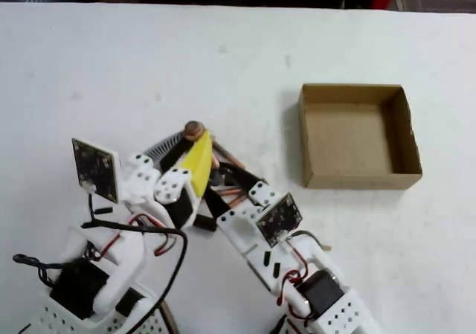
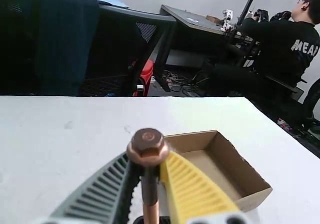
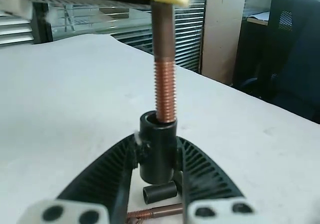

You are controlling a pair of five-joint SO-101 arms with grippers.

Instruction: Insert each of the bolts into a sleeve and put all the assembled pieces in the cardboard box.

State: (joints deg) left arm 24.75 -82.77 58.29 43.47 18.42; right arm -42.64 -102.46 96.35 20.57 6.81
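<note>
The left tool [image 2: 147,156] clamps the bolt [image 3: 164,84] upright, its tip just in the sleeve [image 3: 158,134] the right tool [image 3: 157,156] grips, with axes aligned for insertion.

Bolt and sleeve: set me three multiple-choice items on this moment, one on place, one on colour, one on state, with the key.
1. Where is the bolt's tip? A in the box; B at the sleeve's mouth; C on the table.
2. The sleeve's colour? A black; B yellow; C copper.
3. The left gripper is: A open; B shut on a sleeve; C shut on the bolt.
Key: B, the threaded end enters the sleeve's top; A, it shows black in the right wrist view; C, it clamps the shank just below the head.
</note>
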